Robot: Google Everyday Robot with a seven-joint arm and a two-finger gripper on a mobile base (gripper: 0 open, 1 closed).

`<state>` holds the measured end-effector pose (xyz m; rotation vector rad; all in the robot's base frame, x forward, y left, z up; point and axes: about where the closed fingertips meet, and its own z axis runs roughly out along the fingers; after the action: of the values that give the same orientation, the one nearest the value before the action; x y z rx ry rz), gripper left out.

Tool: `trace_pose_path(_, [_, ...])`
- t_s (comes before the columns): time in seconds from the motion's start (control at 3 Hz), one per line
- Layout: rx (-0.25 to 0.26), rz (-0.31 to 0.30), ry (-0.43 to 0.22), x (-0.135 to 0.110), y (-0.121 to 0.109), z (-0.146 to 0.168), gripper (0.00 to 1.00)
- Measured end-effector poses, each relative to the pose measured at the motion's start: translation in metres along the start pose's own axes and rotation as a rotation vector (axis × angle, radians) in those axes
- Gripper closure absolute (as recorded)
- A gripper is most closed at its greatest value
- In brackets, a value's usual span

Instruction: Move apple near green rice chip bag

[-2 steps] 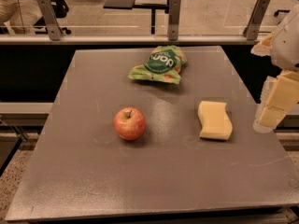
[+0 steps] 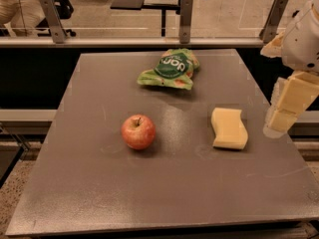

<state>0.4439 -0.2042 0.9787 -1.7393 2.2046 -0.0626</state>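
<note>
At the table's (image 2: 99, 183) right edge hangs the gripper (image 2: 277, 125) — apple (image 2: 138, 132) well apart

Over at the far right of the view: cream-coloured gripper (image 2: 277, 124), hanging in the air, tip pointing down and slanting a touch toward the left. Blocky, stepped segments stacked above the tip. Higher up, rounded white arm (image 2: 304, 39) leaning in from the right, cut off by the edge.
</note>
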Motion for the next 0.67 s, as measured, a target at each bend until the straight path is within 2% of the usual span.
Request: trace_pose_path(0.67, [-0.066, -0.088, -0.152, -0.072, 0.004, 0.029, 0.0])
